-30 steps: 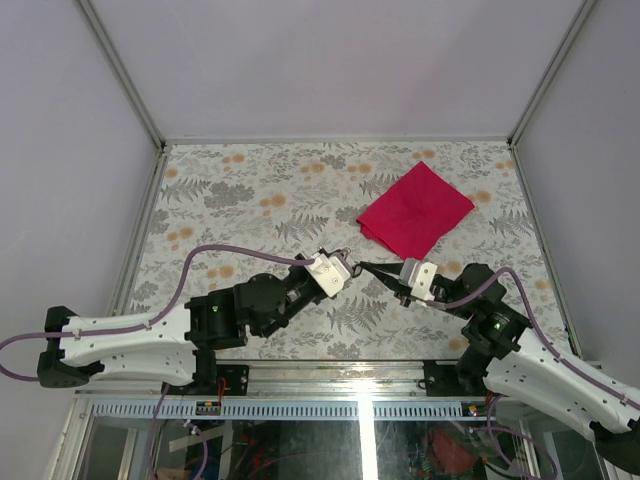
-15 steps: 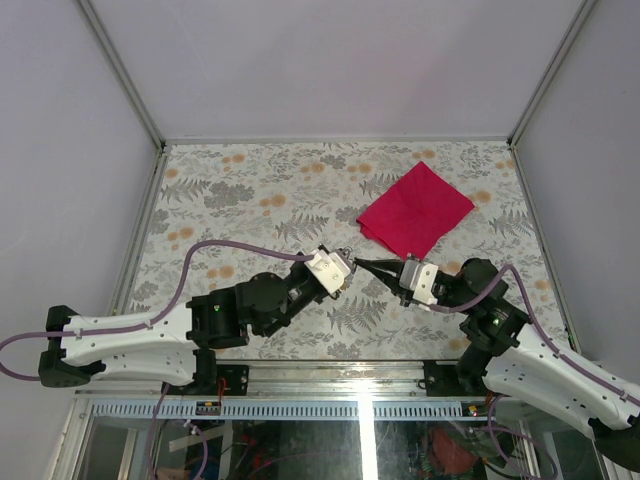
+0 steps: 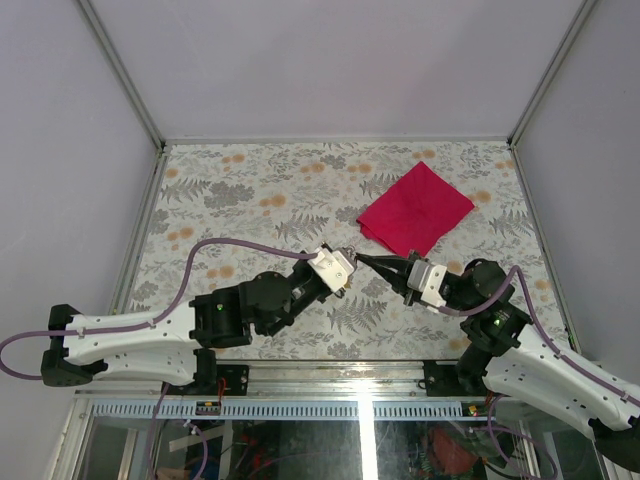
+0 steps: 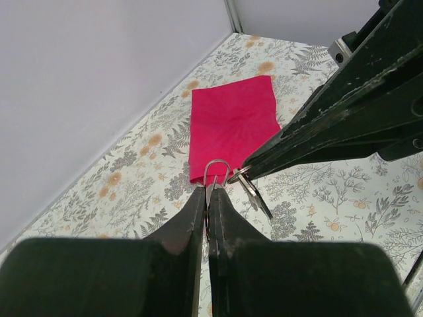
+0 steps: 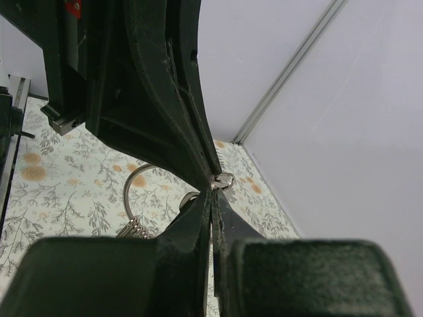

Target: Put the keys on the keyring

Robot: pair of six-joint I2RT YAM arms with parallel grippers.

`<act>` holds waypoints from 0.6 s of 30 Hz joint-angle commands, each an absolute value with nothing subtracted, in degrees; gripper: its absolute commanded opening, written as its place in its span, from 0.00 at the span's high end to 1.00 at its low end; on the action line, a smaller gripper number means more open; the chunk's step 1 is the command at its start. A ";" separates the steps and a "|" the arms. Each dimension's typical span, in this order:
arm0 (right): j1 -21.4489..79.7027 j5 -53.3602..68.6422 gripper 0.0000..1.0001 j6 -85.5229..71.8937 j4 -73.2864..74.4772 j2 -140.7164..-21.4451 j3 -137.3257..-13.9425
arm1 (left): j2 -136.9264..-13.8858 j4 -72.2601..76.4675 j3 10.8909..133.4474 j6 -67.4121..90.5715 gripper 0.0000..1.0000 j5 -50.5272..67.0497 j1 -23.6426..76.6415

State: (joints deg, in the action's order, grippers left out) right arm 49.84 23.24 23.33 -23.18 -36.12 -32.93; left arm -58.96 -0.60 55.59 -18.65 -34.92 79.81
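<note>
Both end effectors met above the floral worktop (image 3: 250, 190): the left end effector (image 4: 207, 193) pinched the keyring (image 4: 217, 161) upright; the right end effector (image 5: 212, 195), pressed together, held dangling keys (image 4: 256, 197) against it. Threading appeared begun, not finished.

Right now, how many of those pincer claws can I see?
2. The left gripper, pinching a silver wire loop, and the right gripper, also shut, meet nearly tip to tip above the table, near the red cloth.
</note>
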 commanded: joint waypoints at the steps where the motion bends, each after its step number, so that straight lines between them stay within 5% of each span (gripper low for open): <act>1: 49.61 23.12 1.00 22.69 -28.00 -35.95 -35.41 | -59.03 2.68 58.40 -17.60 1.00 -35.67 79.53; 18: 49.63 22.06 1.00 23.54 -26.55 -36.63 -35.40 | -59.07 2.59 58.94 -17.18 1.00 -34.43 79.53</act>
State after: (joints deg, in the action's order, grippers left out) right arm 49.84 23.05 23.38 -23.44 -36.67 -32.93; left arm -59.20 -0.69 56.53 -18.26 -34.83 79.81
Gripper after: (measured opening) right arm 0.009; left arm 0.032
